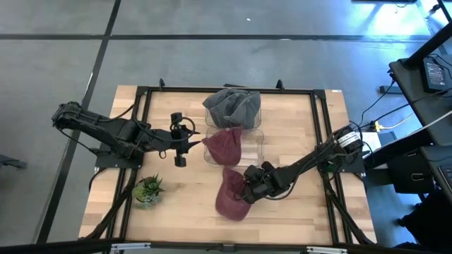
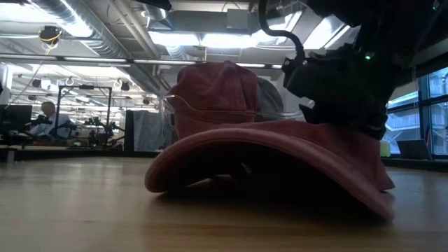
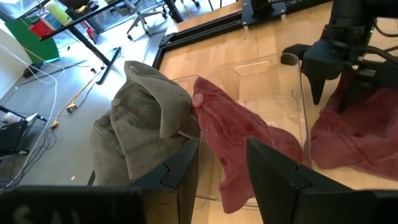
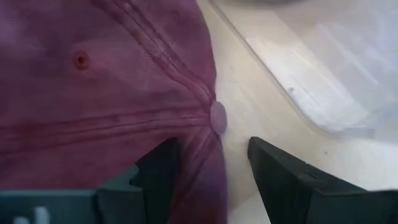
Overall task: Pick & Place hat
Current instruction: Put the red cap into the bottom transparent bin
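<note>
Near table edge, front centre: maroon cap (image 1: 231,199) lying flat on the wooden table (image 1: 311,212), crown button up, brim toward the front edge.
Long axis of cap: roughly front-to-back on the table, from the clear bin (image 1: 256,144) toward the front edge.
Right gripper (image 1: 248,192): low over the cap's right side; in the right wrist view its fingers (image 4: 292,180) stand apart, straddling the cap's fabric close by the crown button (image 4: 218,117); not yet closed on it.
Bearing of cap from right gripper: directly beneath and slightly left; grasp needs closing only, by my judgement.
Left gripper (image 1: 180,141): hovering left of the bin, fingers apart, holding nothing; well apart from the front cap.
Nearer arm: right, plainly.
Bin contents: second maroon cap (image 1: 224,144) in the bin's left part, its tip over the left wall; grey cap (image 1: 233,106) heaped in a separate clear bin behind.
Bystander item: small potted plant (image 1: 147,191) front left, clear of both arms.
</note>
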### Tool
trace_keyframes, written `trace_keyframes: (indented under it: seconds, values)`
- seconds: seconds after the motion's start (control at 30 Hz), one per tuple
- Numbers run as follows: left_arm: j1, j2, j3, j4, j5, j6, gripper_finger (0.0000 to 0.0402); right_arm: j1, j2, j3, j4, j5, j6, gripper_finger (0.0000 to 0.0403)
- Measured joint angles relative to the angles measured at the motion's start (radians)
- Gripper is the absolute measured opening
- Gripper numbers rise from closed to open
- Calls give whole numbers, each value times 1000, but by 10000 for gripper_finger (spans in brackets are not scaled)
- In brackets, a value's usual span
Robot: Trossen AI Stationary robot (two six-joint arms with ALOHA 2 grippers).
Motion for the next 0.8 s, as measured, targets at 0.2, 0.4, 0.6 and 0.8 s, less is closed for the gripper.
trace_keyframes:
  seconds: [0.2,0.4,0.6,0.8]
  values:
    - [0,0,0,0,0,0,128,0,52,4,-5,-5,21,202]
    - [0,0,0,0,0,0,128,-1,67,5,-34,-28,2,152]
    - [0,0,0,0,0,-2,127,-1,69,5,-45,-38,-17,38]
    - [0,0,0,0,0,-2,128,-2,72,34,-86,-66,-52,21]
